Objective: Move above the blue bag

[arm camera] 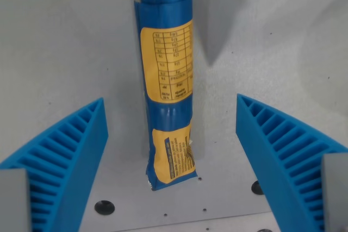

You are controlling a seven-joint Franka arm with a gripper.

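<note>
So the hand point(171, 150) is spread wide, ribbed blue fingers point(70, 156) on either side with nothing pinched. The blue bag point(167, 80) lies rolled up on the grey surface point(283, 36) right between them, its long axis running straight up the wrist view. Looks pretty much centred over it already, I'd say.

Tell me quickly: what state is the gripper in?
Gripper: open, holding nothing; the bag lies between its fingers, apart from both.
</note>
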